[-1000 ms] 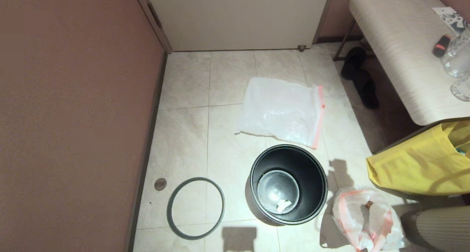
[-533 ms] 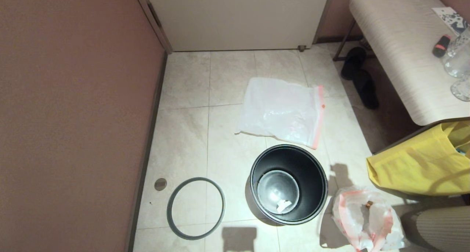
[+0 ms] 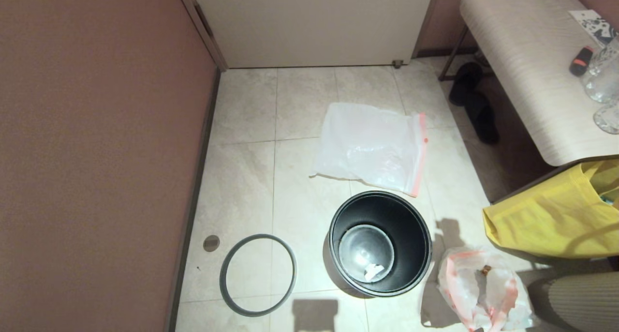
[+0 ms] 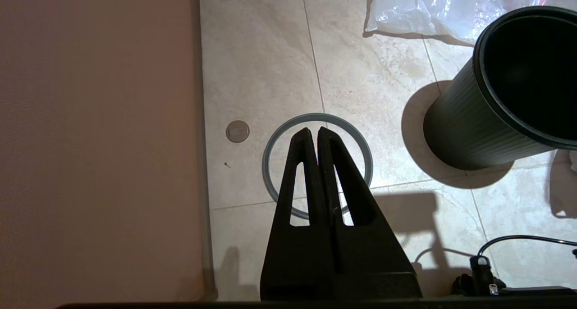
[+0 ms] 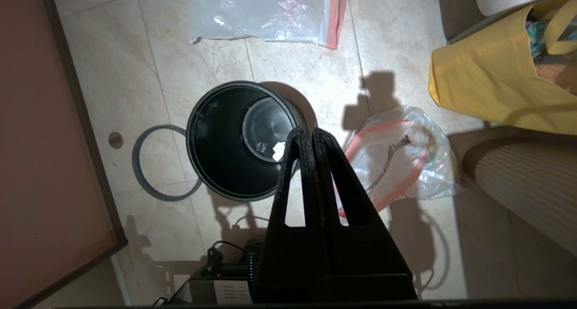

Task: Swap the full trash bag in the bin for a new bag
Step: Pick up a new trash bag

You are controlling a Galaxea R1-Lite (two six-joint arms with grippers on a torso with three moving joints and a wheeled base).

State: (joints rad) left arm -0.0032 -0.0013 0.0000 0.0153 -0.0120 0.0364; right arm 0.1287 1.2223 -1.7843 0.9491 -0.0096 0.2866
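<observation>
Now the full bag sits on the floor beside the empty bin, barely changed. Both grippers, left and right, are closed, holding nothing. The new bag waits behind the bin.

Left hand closed above grey hoop.

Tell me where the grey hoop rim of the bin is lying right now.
In the head view the flat grey hoop rim lies on the tiled floor, left of the round black plastic bin and apart from it, near the reddish-brown wall.
</observation>
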